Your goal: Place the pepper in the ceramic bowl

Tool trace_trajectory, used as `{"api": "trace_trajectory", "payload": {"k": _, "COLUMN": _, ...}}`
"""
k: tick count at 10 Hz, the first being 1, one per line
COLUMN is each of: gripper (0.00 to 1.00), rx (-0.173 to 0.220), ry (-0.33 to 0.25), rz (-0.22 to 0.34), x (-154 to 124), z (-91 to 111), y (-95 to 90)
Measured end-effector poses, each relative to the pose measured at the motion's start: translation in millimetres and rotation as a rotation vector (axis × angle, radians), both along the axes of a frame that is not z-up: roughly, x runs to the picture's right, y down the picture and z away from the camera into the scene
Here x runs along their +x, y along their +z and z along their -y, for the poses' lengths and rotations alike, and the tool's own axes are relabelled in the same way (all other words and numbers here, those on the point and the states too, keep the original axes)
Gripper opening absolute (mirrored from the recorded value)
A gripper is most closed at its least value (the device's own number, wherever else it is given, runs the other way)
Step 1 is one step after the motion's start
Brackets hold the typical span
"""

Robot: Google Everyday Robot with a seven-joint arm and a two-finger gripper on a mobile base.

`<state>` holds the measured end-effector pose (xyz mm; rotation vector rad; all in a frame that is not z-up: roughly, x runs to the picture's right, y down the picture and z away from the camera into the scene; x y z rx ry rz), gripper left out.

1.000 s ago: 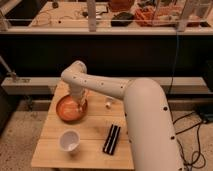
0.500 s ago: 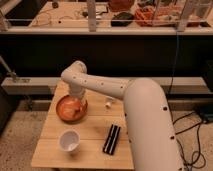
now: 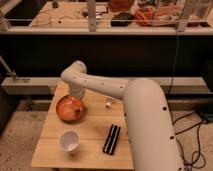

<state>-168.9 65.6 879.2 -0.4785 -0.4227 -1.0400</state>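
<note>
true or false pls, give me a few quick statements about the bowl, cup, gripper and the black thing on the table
1. The gripper is over the bowl. True.
2. The white cup sits inside the bowl. False: it stands alone on the table, nearer the front edge than the bowl.
3. The black object lies to the right of the cup in the picture. True.
4. The bowl is on the floor. False: it rests on the wooden table.
5. The arm reaches in from the left of the picture. False: it comes from the lower right.
</note>
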Motion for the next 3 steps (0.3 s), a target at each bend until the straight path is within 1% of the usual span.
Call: {"api": "trace_trajectory", "payload": {"k": 3, "gripper": 0.64, "rx": -0.002, "ry": -0.002, "rz": 0.000, "x": -0.2, "z": -1.2, "y": 0.6}}
